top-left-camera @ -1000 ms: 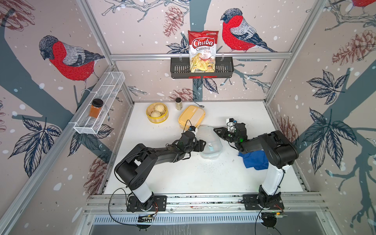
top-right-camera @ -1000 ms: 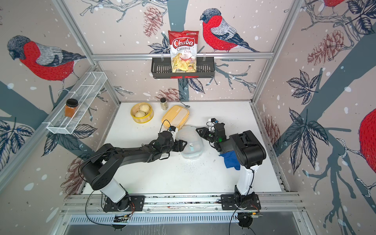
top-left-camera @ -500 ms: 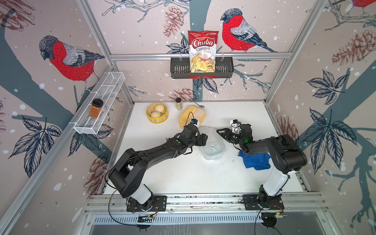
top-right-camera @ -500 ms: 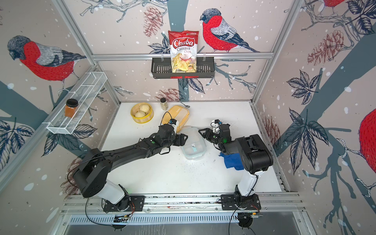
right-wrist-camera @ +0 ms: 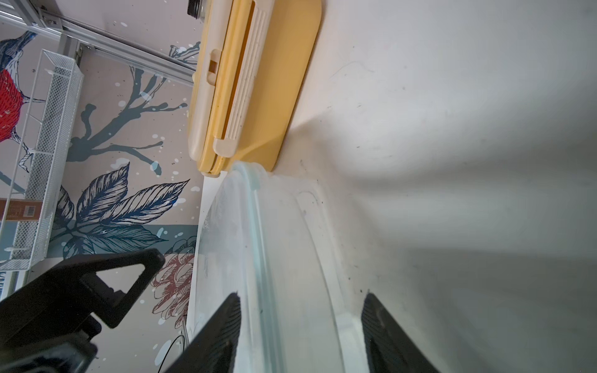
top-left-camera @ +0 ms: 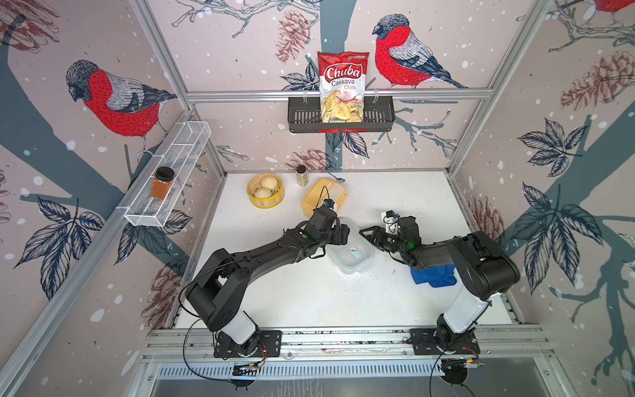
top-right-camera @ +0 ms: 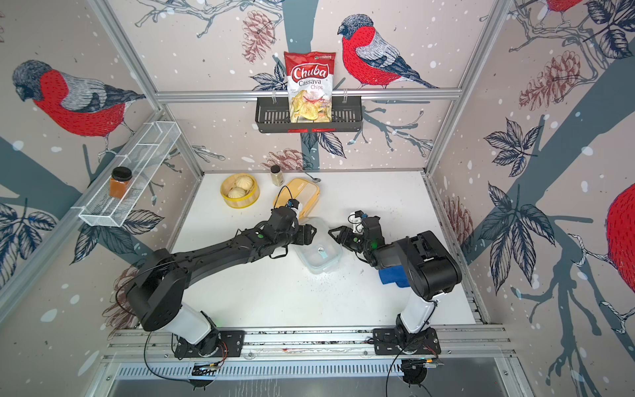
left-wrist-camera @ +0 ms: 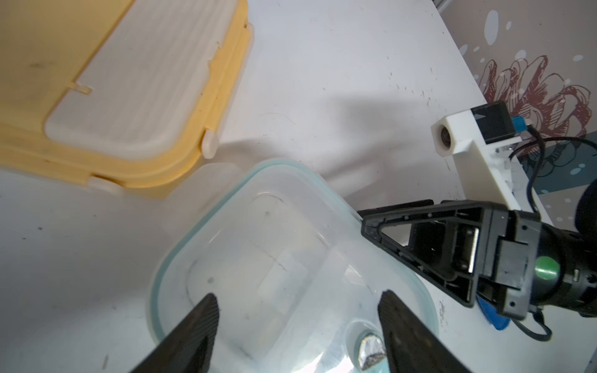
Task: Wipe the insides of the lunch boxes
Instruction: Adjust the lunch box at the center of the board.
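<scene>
Opening wider than a second ago, the right gripper (top-left-camera: 365, 234) stands jaws apart astride the rim of the clear green-rimmed plastic lunch box (top-left-camera: 350, 256) mid-table, at its 1 o'clock; the left gripper (top-left-camera: 344, 234), jaws apart, hovers at 11 o'clock. Nothing is held; wiping hasn't begun.

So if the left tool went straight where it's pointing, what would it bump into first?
Probably the clear lunch box: the open left tool points straight at its green-rimmed top. How far off it is, I can't tell.
</scene>
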`<control>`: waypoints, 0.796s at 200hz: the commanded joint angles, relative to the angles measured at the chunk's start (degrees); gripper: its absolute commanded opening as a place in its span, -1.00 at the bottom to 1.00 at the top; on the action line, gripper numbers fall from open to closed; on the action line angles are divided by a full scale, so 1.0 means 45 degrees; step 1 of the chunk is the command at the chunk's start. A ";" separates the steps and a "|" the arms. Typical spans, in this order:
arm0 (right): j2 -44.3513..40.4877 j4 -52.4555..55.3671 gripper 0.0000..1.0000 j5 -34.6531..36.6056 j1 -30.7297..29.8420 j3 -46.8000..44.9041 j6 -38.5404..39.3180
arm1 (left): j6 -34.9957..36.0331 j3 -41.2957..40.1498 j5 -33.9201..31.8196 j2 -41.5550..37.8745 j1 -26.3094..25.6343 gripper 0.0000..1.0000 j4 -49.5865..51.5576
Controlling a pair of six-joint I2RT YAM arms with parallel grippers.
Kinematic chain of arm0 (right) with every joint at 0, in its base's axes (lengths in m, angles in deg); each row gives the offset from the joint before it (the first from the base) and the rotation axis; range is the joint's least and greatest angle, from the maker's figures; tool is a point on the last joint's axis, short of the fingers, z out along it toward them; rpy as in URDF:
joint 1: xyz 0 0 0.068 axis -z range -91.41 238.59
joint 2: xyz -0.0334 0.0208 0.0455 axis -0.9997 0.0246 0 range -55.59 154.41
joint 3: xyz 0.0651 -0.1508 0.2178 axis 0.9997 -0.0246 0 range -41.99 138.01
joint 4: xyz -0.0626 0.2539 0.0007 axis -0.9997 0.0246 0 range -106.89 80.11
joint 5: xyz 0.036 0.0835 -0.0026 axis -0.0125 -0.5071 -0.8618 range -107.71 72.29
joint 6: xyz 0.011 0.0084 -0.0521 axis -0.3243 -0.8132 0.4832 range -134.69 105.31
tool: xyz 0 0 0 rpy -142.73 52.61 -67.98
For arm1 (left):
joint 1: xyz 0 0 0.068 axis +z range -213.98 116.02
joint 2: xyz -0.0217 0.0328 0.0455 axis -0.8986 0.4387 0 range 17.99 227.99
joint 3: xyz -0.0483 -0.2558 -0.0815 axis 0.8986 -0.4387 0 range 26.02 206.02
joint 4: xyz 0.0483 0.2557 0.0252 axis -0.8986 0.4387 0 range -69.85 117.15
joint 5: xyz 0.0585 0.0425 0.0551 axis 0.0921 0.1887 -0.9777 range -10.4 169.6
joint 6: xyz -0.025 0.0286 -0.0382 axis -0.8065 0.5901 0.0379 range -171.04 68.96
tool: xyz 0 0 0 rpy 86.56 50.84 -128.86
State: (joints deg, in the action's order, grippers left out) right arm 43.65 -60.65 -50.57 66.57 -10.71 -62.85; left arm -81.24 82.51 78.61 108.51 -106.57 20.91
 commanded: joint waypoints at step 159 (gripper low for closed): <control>-0.2337 -0.4572 0.23 0.2305 -0.1527 -0.4077 -0.4039 | -0.2533 -0.0384 -0.0204 0.0294 -0.0770 0.56 -0.1206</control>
State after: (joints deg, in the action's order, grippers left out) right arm 31.74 -73.86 -40.65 60.53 -28.34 -78.02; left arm -92.62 80.59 78.35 109.54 -109.98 16.95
